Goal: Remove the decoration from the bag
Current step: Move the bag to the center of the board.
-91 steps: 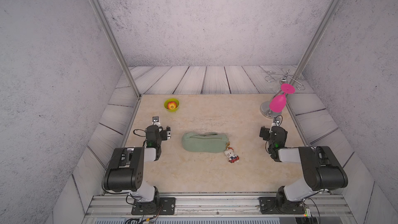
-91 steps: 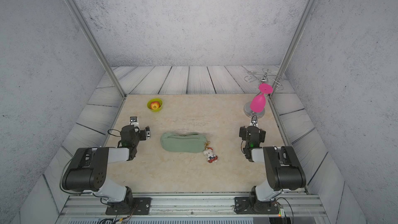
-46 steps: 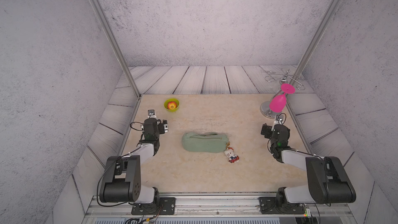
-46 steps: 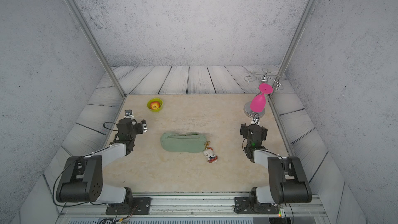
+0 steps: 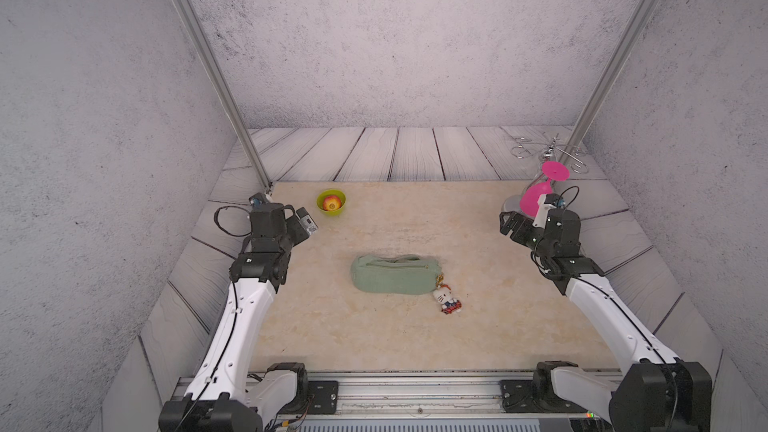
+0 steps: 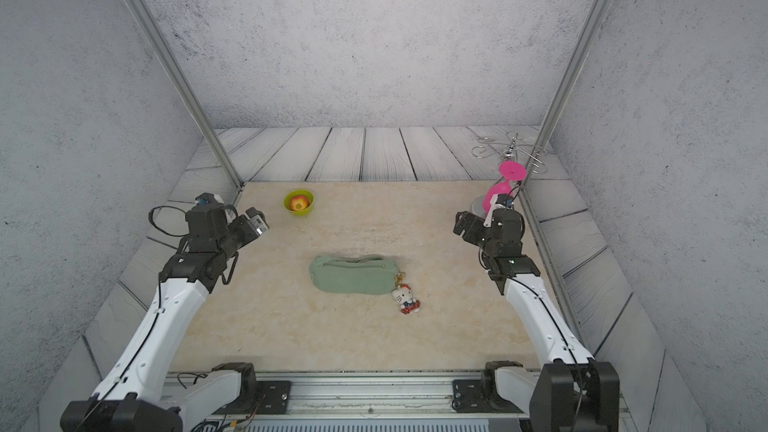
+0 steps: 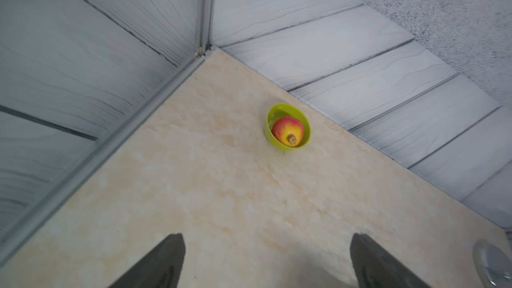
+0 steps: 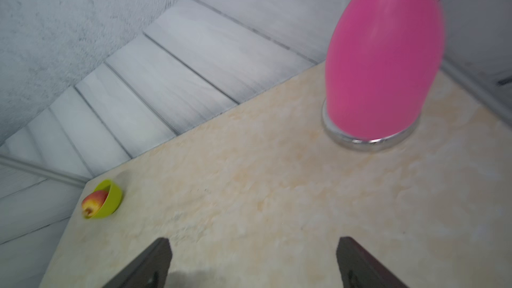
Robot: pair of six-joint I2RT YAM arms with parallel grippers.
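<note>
Decoration point(image 5: 448, 302) touches bag point(image 5: 395, 274) (bowl point(image 5: 331, 202), pink glass point(image 5: 532, 199) well apart).

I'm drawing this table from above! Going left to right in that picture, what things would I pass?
In a top view: green bowl holding an apple → green bag → cat decoration → pink glass.

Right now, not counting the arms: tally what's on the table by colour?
Green: 2 (bag, bowl)
Pink: 1 (glass)
Red-yellow: 1 (fruit)
White-red: 1 (decoration)
Silver: 1 (rack)
Total: 6
</note>
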